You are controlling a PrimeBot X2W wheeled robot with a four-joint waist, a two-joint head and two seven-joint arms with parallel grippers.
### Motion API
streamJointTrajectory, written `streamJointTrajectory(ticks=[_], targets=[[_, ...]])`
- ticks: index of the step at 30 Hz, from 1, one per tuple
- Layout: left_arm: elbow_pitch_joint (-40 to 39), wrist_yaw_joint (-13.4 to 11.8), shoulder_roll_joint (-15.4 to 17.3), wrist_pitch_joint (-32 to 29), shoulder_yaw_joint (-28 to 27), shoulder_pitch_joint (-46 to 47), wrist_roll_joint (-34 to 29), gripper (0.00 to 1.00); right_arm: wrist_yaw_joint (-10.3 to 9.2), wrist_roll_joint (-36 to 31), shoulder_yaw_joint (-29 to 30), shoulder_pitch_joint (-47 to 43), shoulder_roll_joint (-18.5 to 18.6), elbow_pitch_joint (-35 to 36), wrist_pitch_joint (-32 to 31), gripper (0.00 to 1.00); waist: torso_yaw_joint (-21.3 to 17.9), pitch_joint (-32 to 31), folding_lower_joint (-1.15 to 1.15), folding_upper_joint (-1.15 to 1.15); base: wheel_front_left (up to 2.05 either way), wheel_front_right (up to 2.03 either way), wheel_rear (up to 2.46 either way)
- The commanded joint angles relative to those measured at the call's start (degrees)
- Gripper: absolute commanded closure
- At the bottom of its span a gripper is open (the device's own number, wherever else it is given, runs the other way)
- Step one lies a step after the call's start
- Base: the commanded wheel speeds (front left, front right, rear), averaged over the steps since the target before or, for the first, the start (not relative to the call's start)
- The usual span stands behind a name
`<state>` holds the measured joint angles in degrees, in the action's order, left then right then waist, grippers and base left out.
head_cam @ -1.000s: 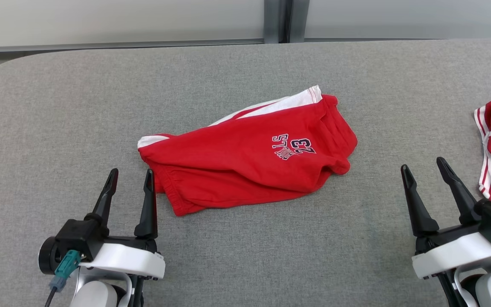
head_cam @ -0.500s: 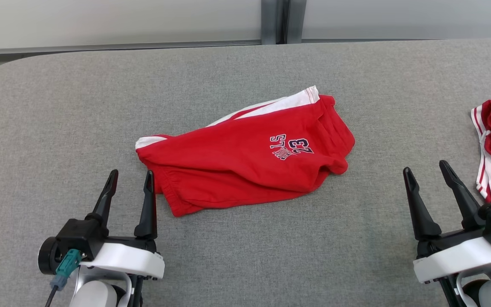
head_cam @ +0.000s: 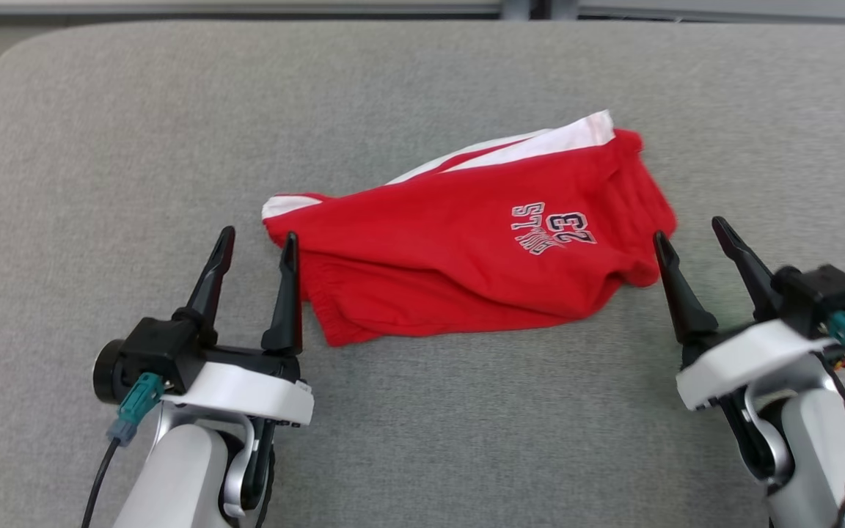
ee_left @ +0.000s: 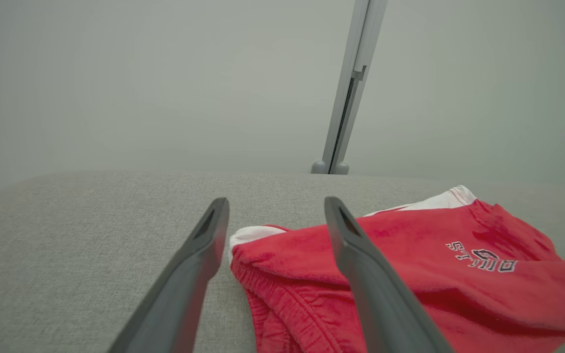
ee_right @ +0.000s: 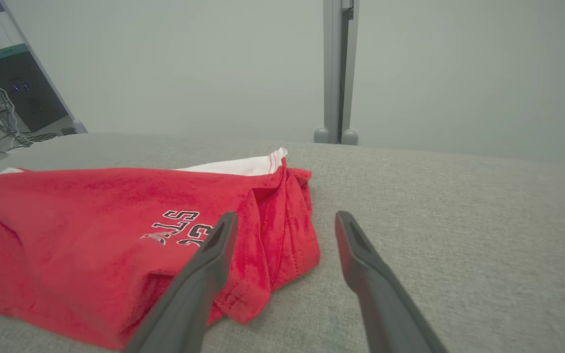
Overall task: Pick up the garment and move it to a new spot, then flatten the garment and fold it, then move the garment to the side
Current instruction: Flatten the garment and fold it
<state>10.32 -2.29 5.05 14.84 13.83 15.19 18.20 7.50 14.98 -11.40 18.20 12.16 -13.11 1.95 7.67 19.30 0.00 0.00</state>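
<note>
Red shorts [head_cam: 466, 249] with white side stripes and a "23" print lie crumpled on the grey padded table [head_cam: 100, 147]. My left gripper [head_cam: 257, 246] stands open at the shorts' left end, its right finger raised clear of the waistband. The left wrist view has the shorts [ee_left: 410, 274] lying partly between and to the right of the open gripper [ee_left: 275, 211]. My right gripper [head_cam: 690, 233] is open at the shorts' right end, nothing held. The right wrist view puts the shorts' folded hem [ee_right: 272, 230] just ahead of its left finger, gripper [ee_right: 285, 220] open.
A pale wall with a grey vertical post [ee_left: 346, 98] stands beyond the table's far edge. Grey table surface stretches to the left of the shorts and to their right [ee_right: 459, 206]. Equipment with cables [ee_right: 12, 93] sits off the table's left end.
The head camera has tilted down and shifted, so the second red garment at the right has left the picture. The right gripper has moved inward to the shorts' right end, the left one only a little.
</note>
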Motion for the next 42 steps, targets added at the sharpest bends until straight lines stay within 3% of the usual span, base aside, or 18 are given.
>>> streamJointTrajectory(ticks=[1,11,12,13,14,15,22,30,42], targets=[[0.3,0.27,0.05,0.31,0.09,1.04,0.27,0.0,-0.02,0.38,-0.55,1.46,0.55,-2.03,-0.1,0.0,1.86,1.85,0.0,0.0,0.0,0.0,0.0],[0.44,0.54,-1.18,0.38,-0.77,1.76,0.09,0.0,-0.02,2.35,-1.99,6.22,-1.87,-18.34,-1.24,0.0,2.81,2.86,0.0,0.0,0.0,0.0,0.0],[0.42,0.59,-1.22,0.38,-0.97,1.66,-0.05,0.0,-0.02,2.77,-2.36,6.2,-2.22,-19.18,-1.72,0.35,2.59,2.78,0.0,0.0,0.0,0.0,0.0],[0.42,0.59,-1.22,0.38,-0.97,1.66,-0.05,0.0,-0.02,2.77,-2.36,6.2,-2.22,-19.18,-1.72,0.35,2.59,2.78,0.0,0.0,0.0,0.0,0.0],[0.39,0.69,-1.22,0.38,-1.15,1.59,-0.23,0.0,-0.02,3.24,-2.72,6.44,-2.44,-19.82,-1.71,0.93,2.43,2.71,0.0,0.0,0.0,0.0,0.0],[0.34,0.73,-1.23,0.38,-1.33,1.54,-0.44,0.0,-0.02,3.94,-2.99,6.63,-2.7,-20.49,-1.88,1.0,2.23,2.62,0.0,0.0,0.0,0.0,0.0],[-0.04,1.04,-1.29,0.39,-2.46,0.19,-1.7,0.0,-0.01,6.4,-3.89,6.19,-3.11,-19.71,2.76,1.0,-0.04,0.78,0.0,0.0,0.0,0.0,0.0],[-0.43,0.79,-0.47,0.4,-3.83,-2.55,-2.12,0.0,-0.02,7.87,-2.37,-1.0,-4.94,-14.46,6.7,1.0,-4.25,-2.02,0.0,0.0,0.0,0.0,0.0],[-1.16,0.21,0.09,-0.23,-3.4,-4.67,-1.6,0.0,-0.02,7.24,4.69,-9.31,-4.28,-7.68,5.74,1.0,-5.87,-4.23,0.0,0.0,0.0,0.0,0.0]])
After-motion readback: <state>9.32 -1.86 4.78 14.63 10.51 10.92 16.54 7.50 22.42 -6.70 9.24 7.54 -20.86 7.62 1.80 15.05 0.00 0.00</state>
